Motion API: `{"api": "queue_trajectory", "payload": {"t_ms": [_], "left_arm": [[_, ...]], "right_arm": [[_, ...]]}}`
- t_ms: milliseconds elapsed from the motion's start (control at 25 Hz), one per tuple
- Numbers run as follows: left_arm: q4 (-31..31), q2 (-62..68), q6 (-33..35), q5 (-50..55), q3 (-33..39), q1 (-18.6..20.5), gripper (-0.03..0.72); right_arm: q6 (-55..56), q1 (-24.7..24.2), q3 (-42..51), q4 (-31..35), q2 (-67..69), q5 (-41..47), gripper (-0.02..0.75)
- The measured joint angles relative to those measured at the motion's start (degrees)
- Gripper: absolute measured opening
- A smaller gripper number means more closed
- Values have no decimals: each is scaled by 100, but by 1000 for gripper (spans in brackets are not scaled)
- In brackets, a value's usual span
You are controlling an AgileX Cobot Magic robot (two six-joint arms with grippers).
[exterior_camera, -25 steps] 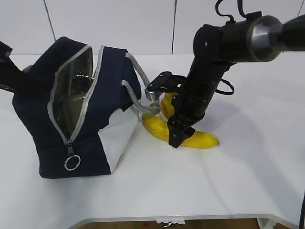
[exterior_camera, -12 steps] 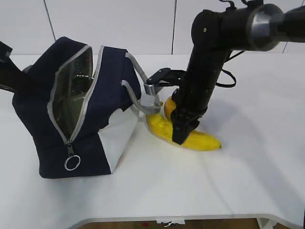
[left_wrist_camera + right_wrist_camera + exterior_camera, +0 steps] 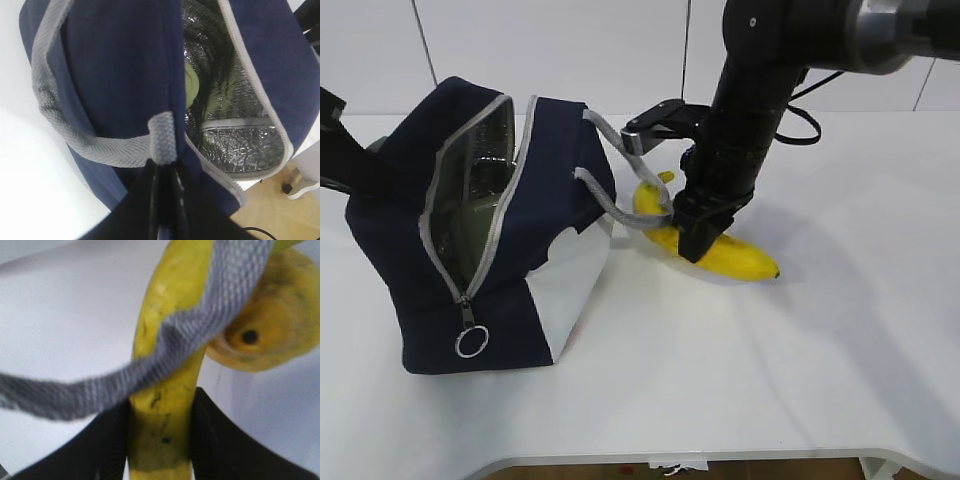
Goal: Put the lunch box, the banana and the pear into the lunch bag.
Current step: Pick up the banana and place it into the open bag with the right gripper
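The right claw (image 3: 698, 235) is clamped on the long curved yellow banana (image 3: 730, 256), which looks just lifted off the white desk (image 3: 820, 350) beside the boxy navy-blue fabric lunch bag (image 3: 550, 160), with the squat yellow-orange pear (image 3: 270, 335) just beside it. The left claw (image 3: 162, 200) pinches a grey webbing handle (image 3: 100, 147), holding the bag open; a pale green lid (image 3: 191, 82), likely the lunch box, shows inside. Next, the banana must clear the other grey strap (image 3: 165, 345) draped across it and rise over the zipper mouth.
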Motion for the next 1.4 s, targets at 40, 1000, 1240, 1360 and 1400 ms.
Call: {"api": "queue_trajectory", "payload": {"t_ms": [40,1000,1240,1360,1400], "left_arm": [[3,0,0,0,0,0,-1],[12,0,0,0,0,0,-1],[1,0,0,0,0,0,-1],[-18,0,0,0,0,0,-1],[-36,0,0,0,0,0,-1]], "right_arm": [[66,0,0,-54,-89,10,265],[2388,0,-1190,-780,-1034,202,265],[2473,0,-1190,1949,-1034,-134,265],[2473,12,-1190,3028,-1034,-831,265],[2473,40,-1201,3163,-1034,-996,265]]}}
